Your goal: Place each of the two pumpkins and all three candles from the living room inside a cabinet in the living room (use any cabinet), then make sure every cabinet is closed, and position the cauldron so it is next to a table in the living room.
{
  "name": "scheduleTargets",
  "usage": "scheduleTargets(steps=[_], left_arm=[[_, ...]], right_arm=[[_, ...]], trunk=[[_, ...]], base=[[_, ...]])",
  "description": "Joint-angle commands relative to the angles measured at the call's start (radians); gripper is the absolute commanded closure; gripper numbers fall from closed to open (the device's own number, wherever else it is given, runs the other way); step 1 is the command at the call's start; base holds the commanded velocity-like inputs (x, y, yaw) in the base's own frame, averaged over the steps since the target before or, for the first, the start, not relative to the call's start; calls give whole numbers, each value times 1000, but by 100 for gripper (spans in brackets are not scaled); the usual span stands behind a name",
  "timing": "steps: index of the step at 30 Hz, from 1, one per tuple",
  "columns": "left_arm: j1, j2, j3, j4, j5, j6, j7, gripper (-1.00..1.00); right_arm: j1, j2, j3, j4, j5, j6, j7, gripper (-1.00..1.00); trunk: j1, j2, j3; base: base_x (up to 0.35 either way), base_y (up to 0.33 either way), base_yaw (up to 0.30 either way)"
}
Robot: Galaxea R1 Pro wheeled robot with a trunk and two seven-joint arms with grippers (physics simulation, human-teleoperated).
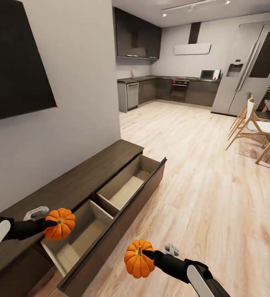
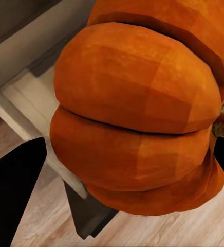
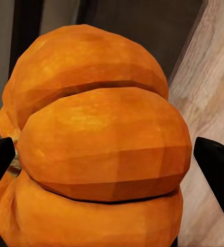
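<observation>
Head view is showing the relation that matters: the left gripper is holding the left pumpkin right at the near corner of the cabinet, over the back edge of the open drawer and its near compartment, so only a short carry outward and down seems to be needed. The left arm is reaching in low from the left, roughly level, with the stem pointing back toward the fingers. The right gripper is clamping the right pumpkin out over the wood floor, just beyond the drawer's front panel, so this one is lying further from a compartment and would have to travel back toward the cabinet. That arm is coming in from the lower right, forearm angled up toward the drawer. In both wrist views the dark fingers are sitting either side of an orange body, closed onto it. A second compartment is lying open and bare further along
</observation>
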Motion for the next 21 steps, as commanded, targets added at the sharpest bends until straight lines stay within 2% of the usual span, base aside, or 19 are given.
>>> scheduleTargets(steps=[1,11,15,21], left_arm=[[0,0,2,0,-5,4,-10,100],[0,0,1,0,-5,4,-10,100],[0,0,2,0,-4,4,-10,100],[0,0,1,0,-4,4,-10,100]], right_arm=[[-1,-1,2,-1,-3,3,0,100],[-1,0,1,1,-3,3,-1,100],[-1,0,1,0,-2,3,0,100],[-1,0,2,1,-2,2,-1,100]], trunk=[[0,0,-1],[0,0,-1],[0,0,-1],[0,0,-1]], base=[[187,0,-180],[41,0,-262],[33,0,-75],[183,0,-118]])
